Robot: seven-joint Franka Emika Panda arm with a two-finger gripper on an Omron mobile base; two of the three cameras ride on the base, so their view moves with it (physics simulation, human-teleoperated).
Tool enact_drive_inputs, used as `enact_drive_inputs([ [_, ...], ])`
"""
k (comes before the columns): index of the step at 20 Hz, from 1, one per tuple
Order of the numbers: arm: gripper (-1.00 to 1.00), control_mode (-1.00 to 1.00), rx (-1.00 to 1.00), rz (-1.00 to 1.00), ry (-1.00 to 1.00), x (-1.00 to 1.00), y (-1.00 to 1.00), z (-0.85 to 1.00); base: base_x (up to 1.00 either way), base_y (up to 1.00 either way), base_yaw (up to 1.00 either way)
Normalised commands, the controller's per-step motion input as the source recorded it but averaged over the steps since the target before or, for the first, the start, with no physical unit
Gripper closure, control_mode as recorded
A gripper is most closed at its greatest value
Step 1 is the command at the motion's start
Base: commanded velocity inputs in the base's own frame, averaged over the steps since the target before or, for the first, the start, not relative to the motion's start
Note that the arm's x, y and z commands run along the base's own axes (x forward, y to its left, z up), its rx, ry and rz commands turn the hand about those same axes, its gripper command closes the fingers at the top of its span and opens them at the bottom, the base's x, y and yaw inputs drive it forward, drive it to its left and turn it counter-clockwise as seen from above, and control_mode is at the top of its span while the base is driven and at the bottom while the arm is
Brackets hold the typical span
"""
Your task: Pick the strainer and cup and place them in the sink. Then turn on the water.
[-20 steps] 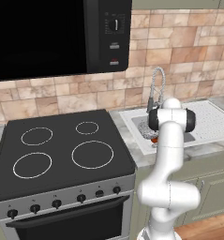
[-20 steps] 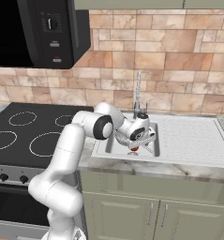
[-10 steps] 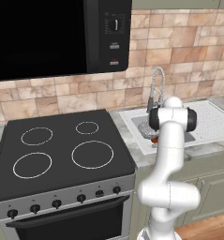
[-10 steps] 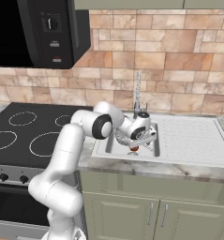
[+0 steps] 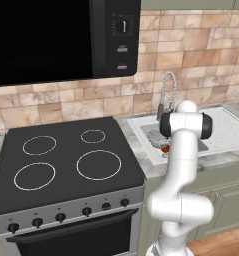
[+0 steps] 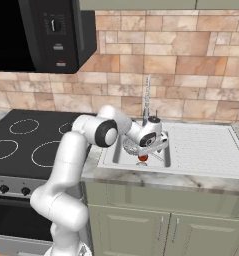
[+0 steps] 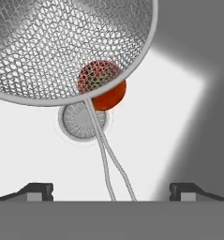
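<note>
Strainer [image 7: 62, 42] lies inside the sink [image 6: 201, 150], over the white basin floor; its thin wire handle trails toward the hand, running between the fingertips without touching either. A small red-orange cup [image 7: 108, 93] sits partly under the mesh rim, just beside the round drain [image 7: 80, 121]. Gripper [image 7: 111, 190] hangs low in the basin with its jaws spread wide and only the loose handle between them.

Judgement: strainer placement looks done, so the step in hand is release and clearing out. The cup is in the sink too. Next move calls for lifting the hand straight out without snagging the handle, then turning on the water. Faucet [image 6: 146, 97] stands behind the basin, untouched as far as can be told.
</note>
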Motion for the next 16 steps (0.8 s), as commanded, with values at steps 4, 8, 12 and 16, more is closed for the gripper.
enact_drive_inputs([
  [4,-1.00,-1.00,0.00,0.00,-0.01,-0.17,-0.05,0.24,0.00,0.00,0.00],
  [8,-1.00,-1.00,0.00,0.00,-0.03,-0.32,-0.08,0.37,0.00,0.00,0.00],
  [12,-1.00,-1.00,0.00,0.00,-0.07,-0.42,-0.06,0.42,0.00,0.00,0.00],
  [16,-1.00,-1.00,0.00,0.00,-0.10,-0.50,-0.01,0.46,0.00,0.00,0.00],
])
